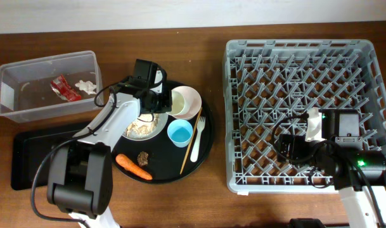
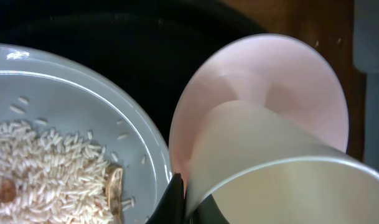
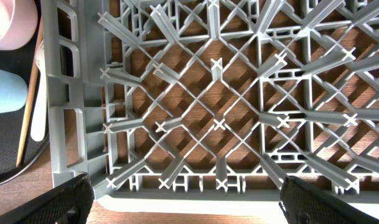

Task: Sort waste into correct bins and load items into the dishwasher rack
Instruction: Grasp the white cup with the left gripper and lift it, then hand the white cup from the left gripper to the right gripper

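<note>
Left gripper (image 2: 189, 196): jaws almost closed, pinching the wall of the small white cup (image 2: 270, 162) at its rim. The cup is tipped over, with its mouth turned toward the wrist camera and its base leaning into the pale pink bowl (image 2: 282, 81). The bowl sits on the round black tray (image 1: 173, 172), just beside the pale round plate (image 2: 83, 87), which carries the pale rice-like scraps (image 2: 46, 162). Thin wooden chopsticks (image 1: 191, 142): long axis runs near-to-far across the tray, with the far end leaning right toward the bowl. The white fork (image 1: 199, 136) lies alongside them, tines at the far end. Orange carrot (image 1: 133, 166): lies crosswise on the tray's near edge, thin end to the right. Right gripper (image 3: 184, 183): fingers spread wide and holding nothing, above the near-left part of the dishwasher rack (image 1: 300, 50). Surface: brown wood-grain table (image 1: 205, 212), with a pale wall strip along its far edge.
</note>
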Tool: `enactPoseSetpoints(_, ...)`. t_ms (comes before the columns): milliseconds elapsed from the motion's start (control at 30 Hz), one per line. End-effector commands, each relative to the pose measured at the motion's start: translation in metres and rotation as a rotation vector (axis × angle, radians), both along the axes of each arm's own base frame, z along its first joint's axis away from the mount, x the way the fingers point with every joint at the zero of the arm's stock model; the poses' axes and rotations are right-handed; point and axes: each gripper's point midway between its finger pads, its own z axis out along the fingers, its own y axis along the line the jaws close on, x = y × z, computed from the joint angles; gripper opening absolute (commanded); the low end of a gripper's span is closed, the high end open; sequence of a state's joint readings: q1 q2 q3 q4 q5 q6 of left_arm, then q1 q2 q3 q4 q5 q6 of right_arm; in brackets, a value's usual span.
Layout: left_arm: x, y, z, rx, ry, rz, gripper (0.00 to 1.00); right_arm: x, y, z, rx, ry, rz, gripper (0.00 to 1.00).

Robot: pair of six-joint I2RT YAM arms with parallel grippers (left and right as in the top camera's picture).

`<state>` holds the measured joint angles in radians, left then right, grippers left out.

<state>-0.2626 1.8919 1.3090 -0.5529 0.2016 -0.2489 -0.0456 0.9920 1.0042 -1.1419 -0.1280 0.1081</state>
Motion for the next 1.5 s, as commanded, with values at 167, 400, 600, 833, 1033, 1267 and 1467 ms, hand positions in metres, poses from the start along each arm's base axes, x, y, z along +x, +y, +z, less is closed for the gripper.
enactPoseSetpoints(167,-0.007,-0.022,0.121,-0.189,-0.168,-0.083,0.00,-0.003,-0.022,0.003,-0.082,0.009,-0.116,0.98)
enactPoseSetpoints(400,-0.090,-0.109,0.195,-0.821,-0.107,-0.646,0.00,0.042,0.042,0.043,0.370,-0.286,0.372,0.98)
enactPoseSetpoints(600,-0.120,-0.128,0.213,-0.944,-0.125,-0.824,0.00,0.022,0.106,0.084,0.760,-0.532,0.834,0.98)
enactPoseSetpoints(833,-0.129,-0.142,0.199,-0.874,-0.089,-0.825,0.00,0.011,0.146,0.110,0.829,-0.678,1.084,0.99)
enactPoseSetpoints(1033,-0.138,-0.151,0.199,-0.877,-0.077,-0.852,0.00,0.009,0.147,0.118,0.865,-0.713,1.103,0.96)
enactPoseSetpoints(1267,-0.140,-0.154,0.201,-0.879,-0.087,-0.869,0.00,0.009,0.147,0.118,0.865,-0.712,1.103,0.66)
enactPoseSetpoints(1467,-0.137,-0.155,0.202,-0.878,-0.109,-0.878,0.00,0.009,0.147,0.118,0.866,-0.712,1.103,0.61)
